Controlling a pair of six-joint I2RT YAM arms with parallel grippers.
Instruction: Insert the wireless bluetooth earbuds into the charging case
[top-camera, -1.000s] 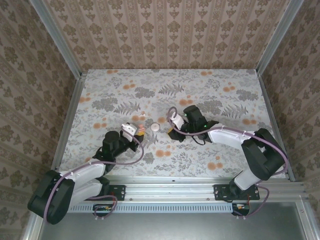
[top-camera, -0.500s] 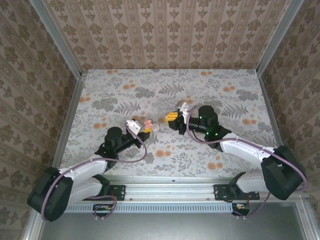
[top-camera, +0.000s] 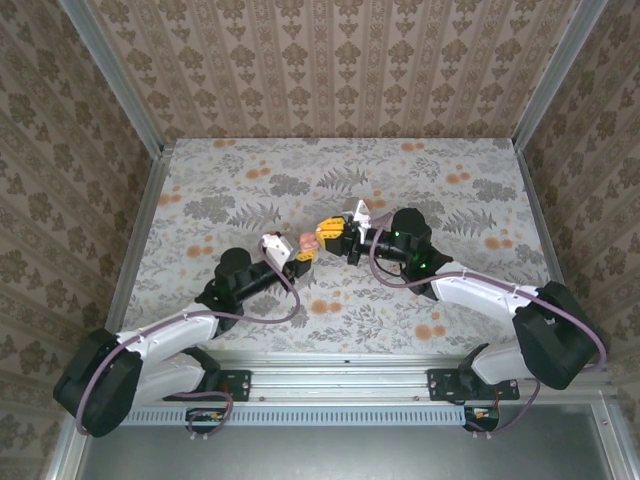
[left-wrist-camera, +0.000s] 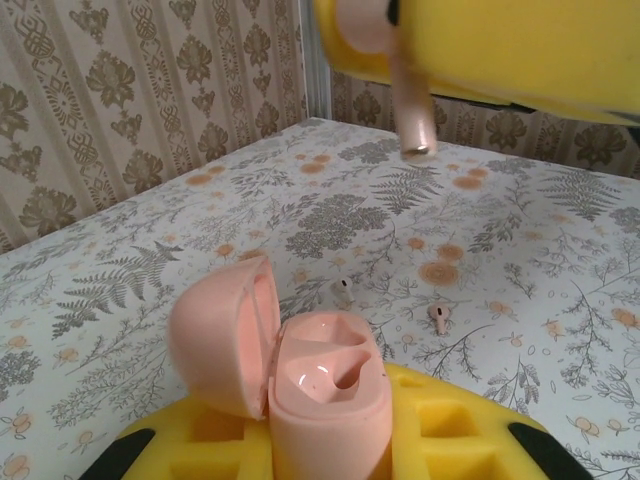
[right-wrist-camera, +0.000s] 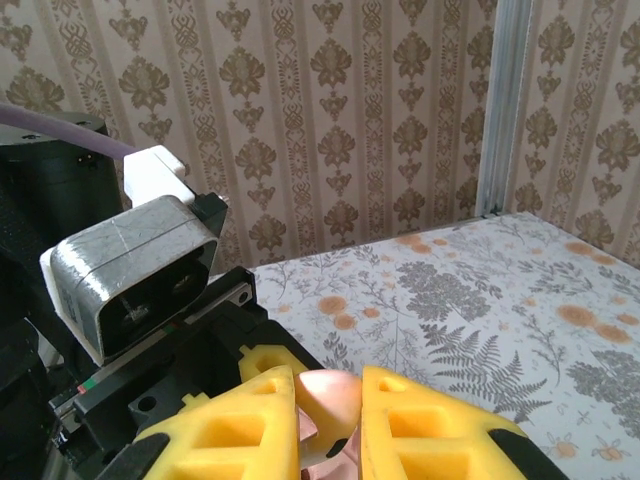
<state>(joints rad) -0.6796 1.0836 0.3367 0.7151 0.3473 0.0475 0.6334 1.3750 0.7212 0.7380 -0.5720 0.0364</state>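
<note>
My left gripper is shut on the pink charging case, held upright between yellow fingers with its lid swung open to the left and both sockets empty. In the top view the case and left gripper sit mid-table. My right gripper hangs just above and right of the case, shut on a pink earbud; its stem points down over the case. Two pale earbuds lie on the table beyond the case.
The floral tablecloth covers the table, with patterned walls on three sides and a metal rail at the near edge. The left wrist's grey camera housing looms close on the left in the right wrist view.
Both grippers have closed in on each other. The right one rose off the table and swung left with the earbud; the left one moved up and right with the open case.
</note>
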